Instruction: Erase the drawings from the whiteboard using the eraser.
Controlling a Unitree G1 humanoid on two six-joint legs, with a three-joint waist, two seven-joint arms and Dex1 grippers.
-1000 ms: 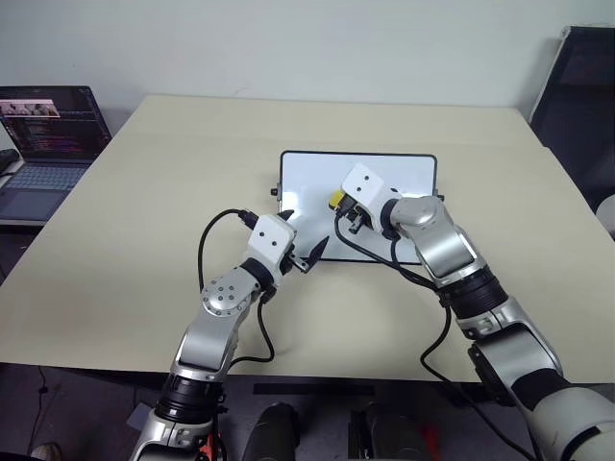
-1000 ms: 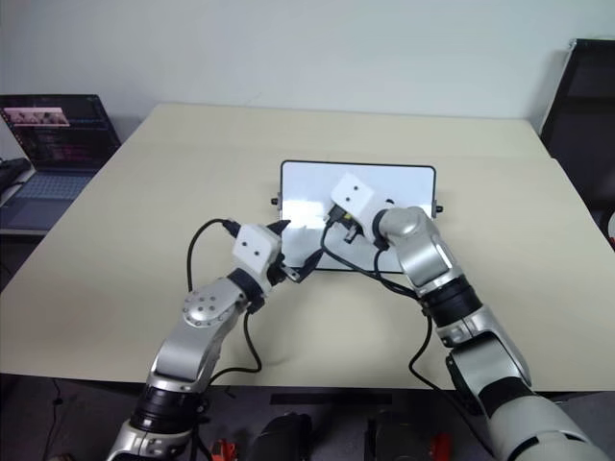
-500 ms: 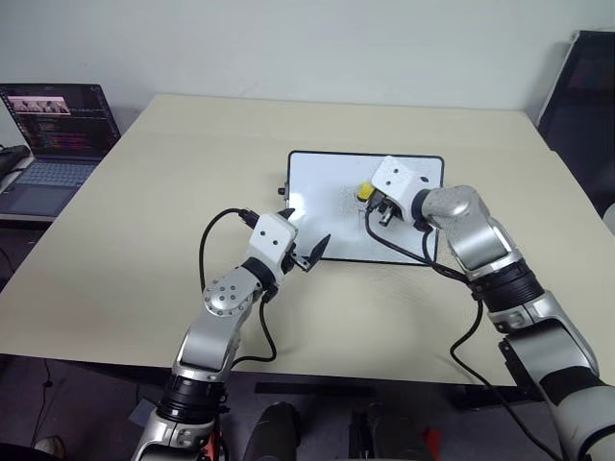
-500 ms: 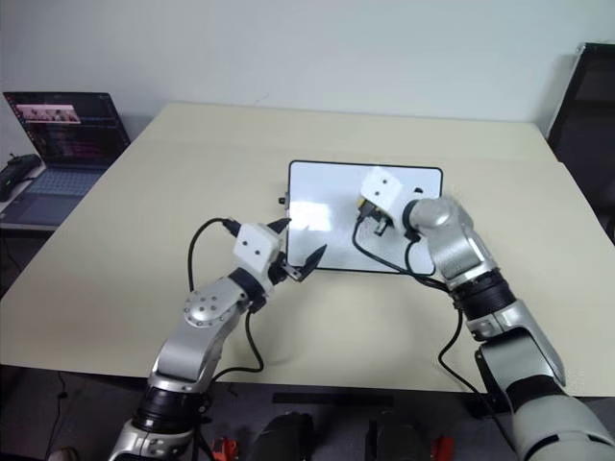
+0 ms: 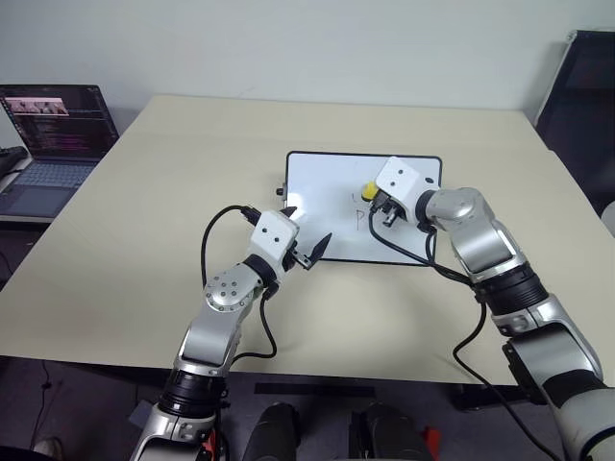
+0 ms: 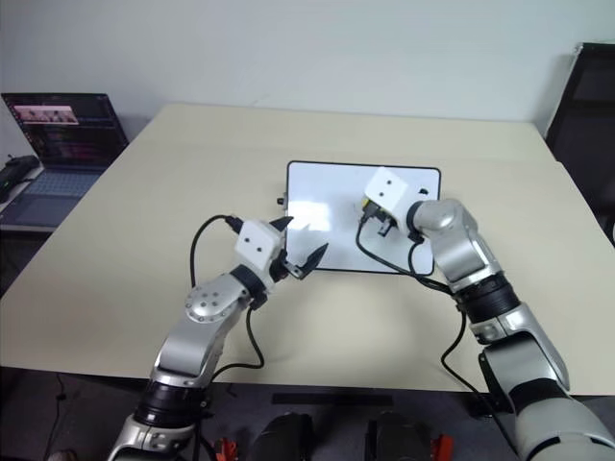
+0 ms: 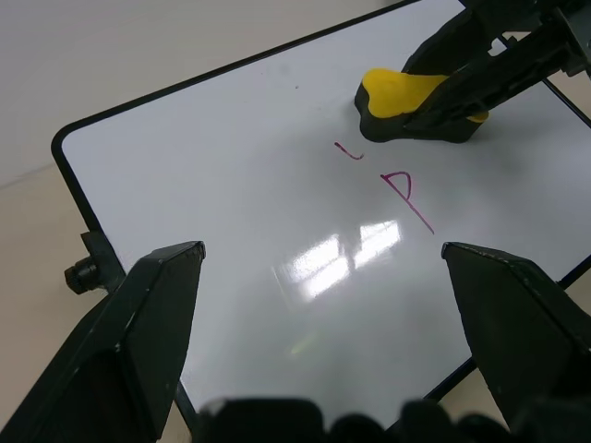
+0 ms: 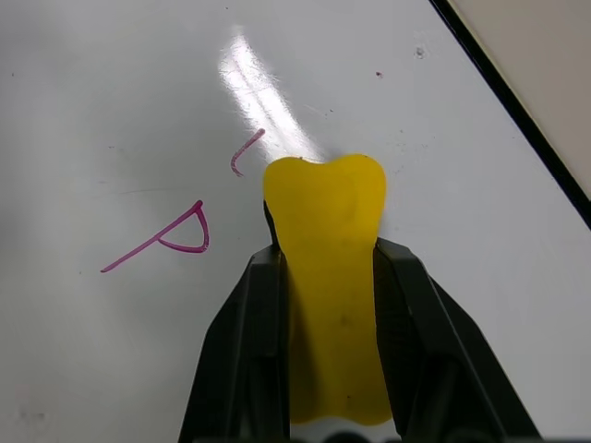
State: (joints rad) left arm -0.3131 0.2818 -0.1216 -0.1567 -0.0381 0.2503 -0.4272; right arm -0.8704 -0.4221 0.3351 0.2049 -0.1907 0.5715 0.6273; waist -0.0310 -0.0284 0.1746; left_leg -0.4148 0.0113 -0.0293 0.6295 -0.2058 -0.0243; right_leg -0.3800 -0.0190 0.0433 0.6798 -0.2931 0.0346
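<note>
Clamping eraser [image 8: 325,277] lengthwise, right claw [image 8: 325,305]

The left gripper [image 5: 305,240] is held open at frame centre; the right gripper [image 8: 325,305], centre-right, is clamped on the eraser [image 8: 328,277].

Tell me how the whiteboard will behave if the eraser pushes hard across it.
The whiteboard sits tilted and loose on the table, so it may slide. Its glossy face probably lets the eraser glide. It looks thin and stiff, unlikely to tip.
</note>
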